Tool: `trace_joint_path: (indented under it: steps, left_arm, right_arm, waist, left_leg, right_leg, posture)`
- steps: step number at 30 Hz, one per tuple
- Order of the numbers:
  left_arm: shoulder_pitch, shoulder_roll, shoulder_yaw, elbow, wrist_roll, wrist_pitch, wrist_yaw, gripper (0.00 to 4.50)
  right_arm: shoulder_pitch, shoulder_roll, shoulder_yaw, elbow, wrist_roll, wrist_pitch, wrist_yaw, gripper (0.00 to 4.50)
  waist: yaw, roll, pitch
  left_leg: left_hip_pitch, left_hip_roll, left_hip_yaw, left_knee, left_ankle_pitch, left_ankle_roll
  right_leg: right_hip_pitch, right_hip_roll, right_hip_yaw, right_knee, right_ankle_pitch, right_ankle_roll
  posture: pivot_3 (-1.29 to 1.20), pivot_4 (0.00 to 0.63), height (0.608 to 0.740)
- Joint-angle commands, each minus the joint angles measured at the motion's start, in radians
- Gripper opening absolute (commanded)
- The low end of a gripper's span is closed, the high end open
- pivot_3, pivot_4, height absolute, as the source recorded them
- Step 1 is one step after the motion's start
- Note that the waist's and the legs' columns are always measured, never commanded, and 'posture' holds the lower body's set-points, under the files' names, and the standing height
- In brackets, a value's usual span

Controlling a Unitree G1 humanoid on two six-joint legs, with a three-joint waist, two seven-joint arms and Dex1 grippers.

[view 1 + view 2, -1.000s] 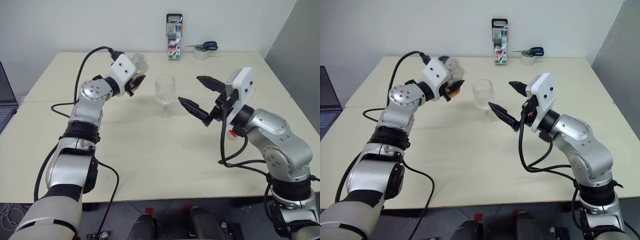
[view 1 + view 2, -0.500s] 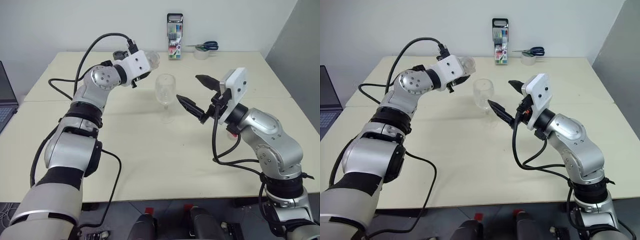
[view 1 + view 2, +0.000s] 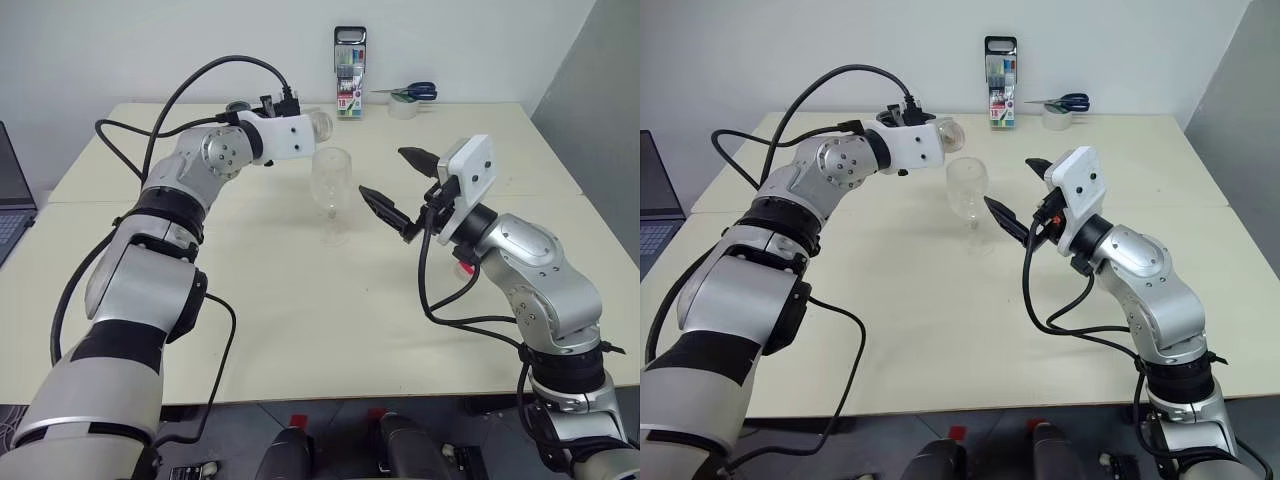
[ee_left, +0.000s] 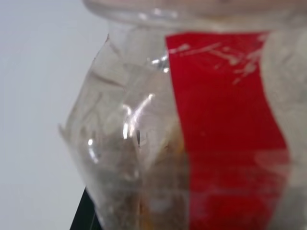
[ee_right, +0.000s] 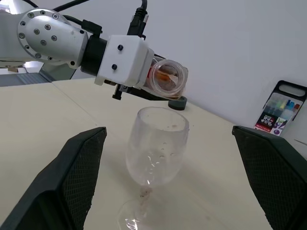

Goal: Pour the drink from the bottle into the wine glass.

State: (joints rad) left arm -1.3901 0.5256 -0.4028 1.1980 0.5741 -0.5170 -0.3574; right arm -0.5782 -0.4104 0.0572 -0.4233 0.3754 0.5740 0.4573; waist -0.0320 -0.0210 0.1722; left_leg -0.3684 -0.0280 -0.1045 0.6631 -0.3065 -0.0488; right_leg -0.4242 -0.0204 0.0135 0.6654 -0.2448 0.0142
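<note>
Left pincer [image 5: 144, 86] clamped on red-labelled bottle [image 5: 168, 79], no legible writing; right pincer [image 3: 398, 185] apart.

Wine glass [image 3: 331, 190]: mid-table [image 3: 300, 320]. Bottle [image 3: 316, 124]: above-left of its rim. Marker pack [image 3: 348, 88], tape roll [image 3: 403, 108], scissors [image 3: 412, 93]: behind it. Laptop [image 3: 12, 200]: far left.

Bare worktop [image 3: 300, 300] lies in front of the wine glass [image 3: 331, 190]; the tilted bottle [image 3: 312, 126] crowds its rim, and the right gripper [image 3: 398, 186] flanks it.
</note>
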Motion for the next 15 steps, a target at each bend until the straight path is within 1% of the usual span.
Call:
trace_joint_path:
  steps: [1,15]
  left_arm:
    - [-0.068,0.023,-0.023,-0.001,0.042,-0.034,0.053,1.64]
    - [-0.115,0.033,-0.074,0.039,0.121,-0.061,0.120,1.64]
  right_arm:
    - [-0.026,0.007,-0.023,-0.018,-0.001,-0.027,0.000,4.50]
    - [-0.031,0.013,-0.028,-0.020,0.005,-0.022,0.005,4.50]
  waist:
    - [0.000,0.000,0.000]
    - [0.000,0.000,0.000]
  left_leg:
    - [0.000,0.000,0.000,0.000,0.000,0.000]
    - [0.000,-0.001,0.000,0.000,0.000,0.000]
  right_leg:
    - [0.000,0.000,0.000,0.000,0.000,0.000]
    - [0.000,0.000,0.000,0.000,0.000,0.000]
  posture:
    - [0.00,0.150,0.740]
    - [0.00,0.150,0.740]
